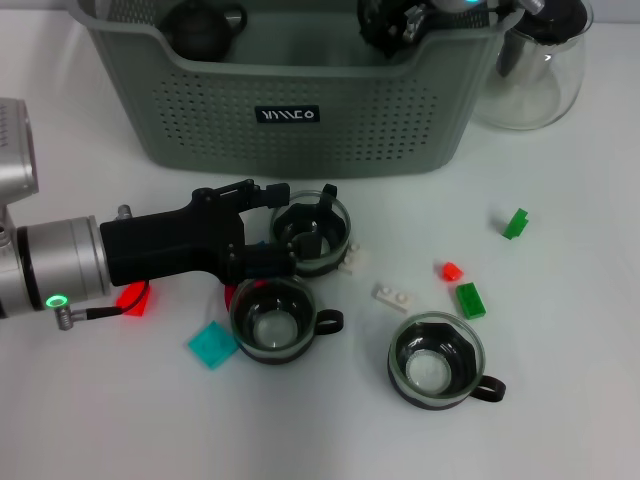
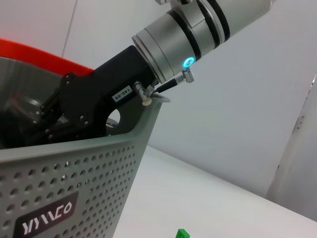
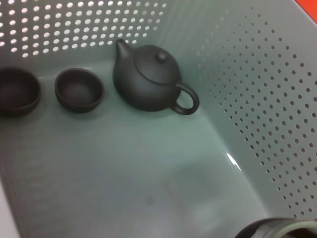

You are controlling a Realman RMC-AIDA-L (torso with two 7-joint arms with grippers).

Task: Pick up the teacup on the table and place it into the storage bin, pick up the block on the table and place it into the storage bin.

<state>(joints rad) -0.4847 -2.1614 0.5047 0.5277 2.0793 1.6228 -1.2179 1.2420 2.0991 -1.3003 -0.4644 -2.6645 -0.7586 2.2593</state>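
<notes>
— Where's the left arm working?

— Its black left gripper (image 1: 290,232) is low over the white table (image 1: 560,420), just in front of the large grey-green perforated plastic storage bin (image 1: 300,140). The jaws stand apart, above the left side of a glass teacup with a black sleeve (image 1: 312,232), one finger on the bin side, the other on the side away from the bin. I can't say whether they touch the glass.

— And the other cups?

— A second glass teacup with a black handle (image 1: 274,320) sits just in front of the first, farther from the bin; a third glass teacup (image 1: 438,362) stands farthest out from the bin, off to one side.

— The blocks?

— Scattered in front of the bin: a teal flat square block (image 1: 212,344), a red block (image 1: 134,298) under the left arm, a small white studded block (image 1: 392,296), a small red block (image 1: 450,270), a green block (image 1: 470,300) and another green block (image 1: 516,222).

— The right arm?

— The black right gripper (image 1: 410,22) hangs inside the bin at its far corner; whether its jaws are apart, I cannot tell. Away from it, toward the bin's other end, lie a dark round clay teapot (image 3: 148,79) and two small dark clay cups (image 3: 79,90).

— Anything beside the bin?

— A clear glass pot (image 1: 535,75), touching the bin's end wall.
</notes>
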